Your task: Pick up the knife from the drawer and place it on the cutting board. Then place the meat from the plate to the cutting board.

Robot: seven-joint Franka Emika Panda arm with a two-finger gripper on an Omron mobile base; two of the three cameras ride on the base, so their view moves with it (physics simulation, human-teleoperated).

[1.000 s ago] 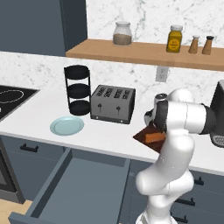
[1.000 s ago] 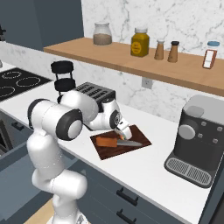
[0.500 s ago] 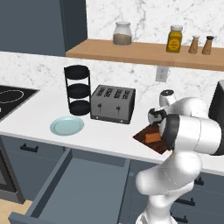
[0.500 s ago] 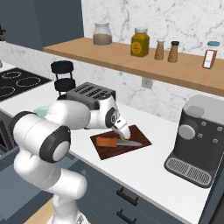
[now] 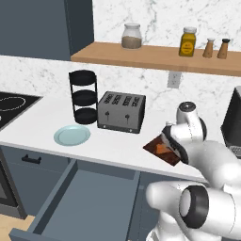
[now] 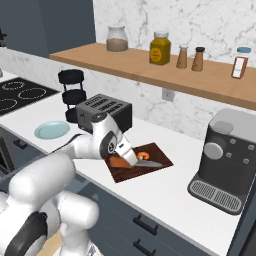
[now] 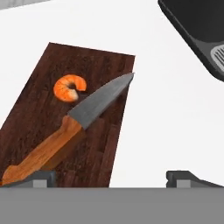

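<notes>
Knife [image 7: 70, 127] and meat [image 7: 69, 87] both lie on the cutting board [image 7: 39, 113]; gripper [image 7: 113, 177] empty above them.

Left of the gripper in the hand view the orange-brown handle runs just ahead of its left fingertip, blade angling to the board's right edge; the curled meat sits beyond the handle, near the blade; jaws stand wide, holding nothing; both placements look done, so I judge only a clean lift away remains, without brushing the knife; no readable writing anywhere.
</notes>
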